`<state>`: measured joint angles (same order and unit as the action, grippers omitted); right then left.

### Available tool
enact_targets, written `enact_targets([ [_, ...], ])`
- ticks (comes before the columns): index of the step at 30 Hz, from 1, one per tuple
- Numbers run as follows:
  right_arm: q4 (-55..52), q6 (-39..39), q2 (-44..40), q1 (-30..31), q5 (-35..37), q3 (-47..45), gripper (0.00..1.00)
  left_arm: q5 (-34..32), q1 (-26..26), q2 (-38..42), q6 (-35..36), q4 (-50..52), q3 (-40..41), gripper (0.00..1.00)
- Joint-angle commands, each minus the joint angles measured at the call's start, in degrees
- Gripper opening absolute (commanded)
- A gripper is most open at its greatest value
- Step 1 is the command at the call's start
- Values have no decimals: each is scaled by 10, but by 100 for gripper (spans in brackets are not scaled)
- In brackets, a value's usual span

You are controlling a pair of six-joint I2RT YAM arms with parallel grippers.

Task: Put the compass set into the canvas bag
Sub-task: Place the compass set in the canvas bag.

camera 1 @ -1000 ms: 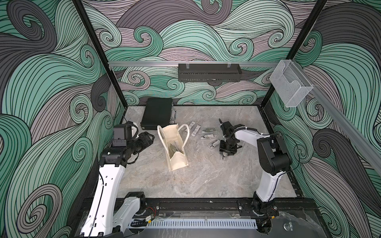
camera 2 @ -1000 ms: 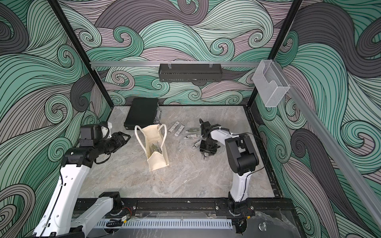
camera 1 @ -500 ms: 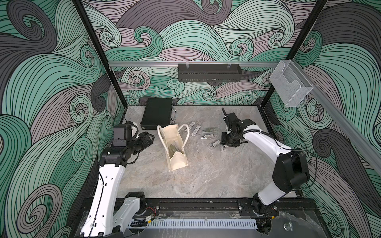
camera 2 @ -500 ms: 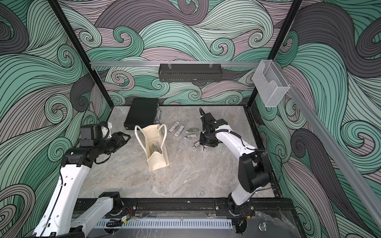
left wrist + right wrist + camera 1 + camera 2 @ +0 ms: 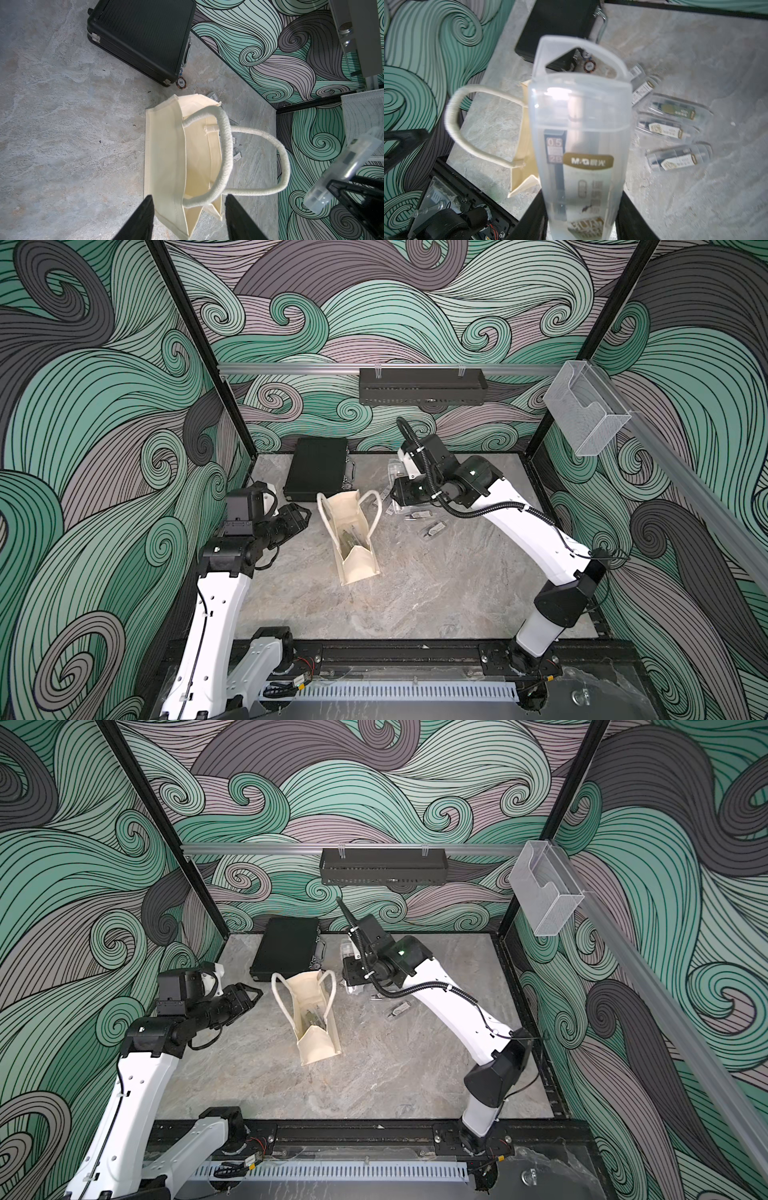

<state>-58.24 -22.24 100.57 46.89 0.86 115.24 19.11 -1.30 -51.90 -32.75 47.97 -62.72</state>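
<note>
Your left gripper [image 5: 190, 220] shows as two black fingers [image 5: 143, 218] at the bottom of the frame, spread apart with nothing between them. Just above them, at centre frame, the canvas bag [image 5: 166, 155] stands on the marble table [image 5: 52, 124], mouth open, its two rope handles [image 5: 226, 145] looping toward the right. At the upper centre lies the black case [image 5: 141, 31], shut, with a poker chip [image 5: 181, 82] just beside its lower corner. At the lower right of the frame, the right gripper [image 5: 329, 184] clamps the clear compass set [image 5: 340, 172], tilted and raised off the table, apart from the bag.
</note>
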Motion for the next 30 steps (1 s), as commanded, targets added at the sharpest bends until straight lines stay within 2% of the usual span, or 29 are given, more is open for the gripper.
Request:
enact_targets([
  [1,-20,41,31,43,30,55,47,7,2,6,6,2,-20,57],
  [7,-49,57,139,86,37,178,47,9,3,5,1,0,-20,57],
  [13,-84,48,251,92,34,260,47,4,3,9,3,7,-17,57],
  [19,-97,40,311,89,53,270,48,0,4,16,0,6,-6,57],
  [30,-130,12,381,81,35,272,50,-6,7,9,-12,4,-6,56],
])
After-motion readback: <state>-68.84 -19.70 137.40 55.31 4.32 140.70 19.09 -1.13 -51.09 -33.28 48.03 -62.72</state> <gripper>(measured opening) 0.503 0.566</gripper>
